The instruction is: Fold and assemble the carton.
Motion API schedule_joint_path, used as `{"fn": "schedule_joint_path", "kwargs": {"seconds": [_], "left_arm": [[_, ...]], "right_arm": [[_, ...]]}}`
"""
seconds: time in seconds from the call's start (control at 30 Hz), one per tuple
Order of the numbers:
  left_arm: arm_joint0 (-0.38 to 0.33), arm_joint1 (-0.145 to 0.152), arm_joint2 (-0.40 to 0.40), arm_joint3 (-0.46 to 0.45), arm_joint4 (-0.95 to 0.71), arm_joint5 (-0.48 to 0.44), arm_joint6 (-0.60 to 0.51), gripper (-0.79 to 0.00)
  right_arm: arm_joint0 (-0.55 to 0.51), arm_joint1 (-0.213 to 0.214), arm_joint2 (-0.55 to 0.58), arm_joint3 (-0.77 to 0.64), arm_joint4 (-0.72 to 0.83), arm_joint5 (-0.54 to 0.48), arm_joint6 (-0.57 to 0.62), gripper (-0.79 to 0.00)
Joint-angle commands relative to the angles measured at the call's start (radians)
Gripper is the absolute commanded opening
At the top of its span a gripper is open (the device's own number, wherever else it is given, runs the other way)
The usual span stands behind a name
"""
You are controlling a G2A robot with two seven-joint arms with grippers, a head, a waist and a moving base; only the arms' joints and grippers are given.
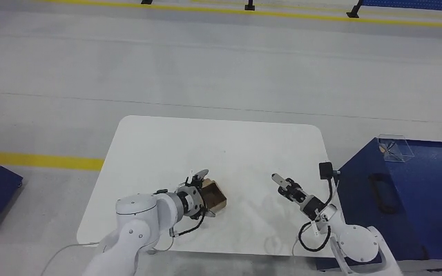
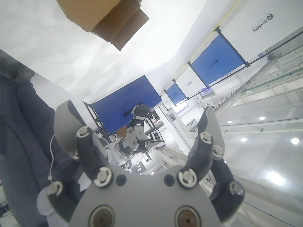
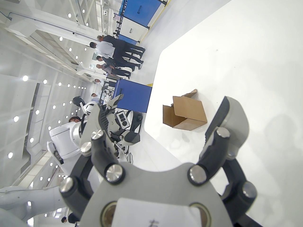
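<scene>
A small brown carton (image 1: 215, 196) stands upright on the white table (image 1: 207, 141), near the middle of the front, with one end open and its flaps loose. My left gripper (image 1: 204, 193) is right beside it, open, with its fingers well above the table. In the left wrist view the carton (image 2: 94, 5) lies off to one side of the open gripper (image 2: 138, 121), with nothing between the fingers. My right gripper (image 1: 280, 181) hovers over the table's front right, open and empty. Its wrist view looks across its gripper (image 3: 169, 105) at the carton (image 3: 189, 113), well apart.
A blue cabinet (image 1: 394, 200) stands against the table's right edge, with a clear plastic box (image 1: 395, 147) on top. The table's front edge (image 1: 228, 250) runs just under both arms. The far half of the table is bare.
</scene>
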Motion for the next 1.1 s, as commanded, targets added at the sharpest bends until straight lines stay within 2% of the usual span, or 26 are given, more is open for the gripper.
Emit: {"fn": "schedule_joint_path", "kwargs": {"seconds": [0.0, 0.07, 0.13, 0.2, 0.37, 0.47, 0.57, 0.67, 0.87, 0.93, 1.07], "left_arm": [[-0.004, 0.02, -0.001, -0.061, 0.177, 0.078, 0.012, 0.0], [-0.004, 0.057, 0.082, -0.082, 0.369, 0.078, 0.02, 0.0], [-0.022, 0.106, 0.203, -0.038, 0.56, 0.078, 0.01, 0.0], [-0.052, 0.152, 0.285, 0.028, 0.684, 0.078, -0.014, 0.0], [-0.17, 0.242, 0.448, 0.178, 0.708, 0.078, -0.211, 0.0], [-0.274, 0.278, 0.564, 0.246, 0.7, 0.078, -0.268, 0.0], [-0.374, 0.299, 0.662, 0.247, 0.64, 0.078, -0.311, 0.0], [-0.458, 0.313, 0.741, 0.272, 0.566, 0.078, -0.284, 0.0], [-0.616, 0.308, 0.93, 0.272, 0.396, 0.078, -0.203, 0.0], [-0.639, 0.299, 0.944, 0.275, 0.338, 0.078, -0.167, 0.0], [-0.629, 0.277, 0.944, 0.272, 0.306, 0.078, -0.125, 0.0]], "right_arm": [[0.047, -0.004, -0.078, -0.023, -0.205, 0.136, -0.084, 0.0], [0.08, -0.005, -0.149, -0.024, -0.337, 0.206, -0.061, 0.0], [0.123, -0.011, -0.222, -0.018, -0.438, 0.262, -0.05, 0.0], [0.165, -0.017, -0.291, 0.001, -0.528, 0.293, -0.045, 0.0], [0.263, -0.039, -0.428, 0.079, -0.649, 0.359, -0.023, 0.0], [0.319, -0.056, -0.488, 0.142, -0.653, 0.386, -0.001, 0.0], [0.375, -0.073, -0.546, 0.211, -0.672, 0.409, 0.017, 0.0], [0.419, -0.091, -0.597, 0.269, -0.687, 0.432, 0.018, 0.0], [0.46, -0.12, -0.674, 0.332, -0.693, 0.433, 0.018, 0.0], [0.468, -0.129, -0.692, 0.352, -0.691, 0.439, 0.02, 0.0], [0.482, -0.145, -0.722, 0.389, -0.701, 0.449, 0.01, 0.0]]}}
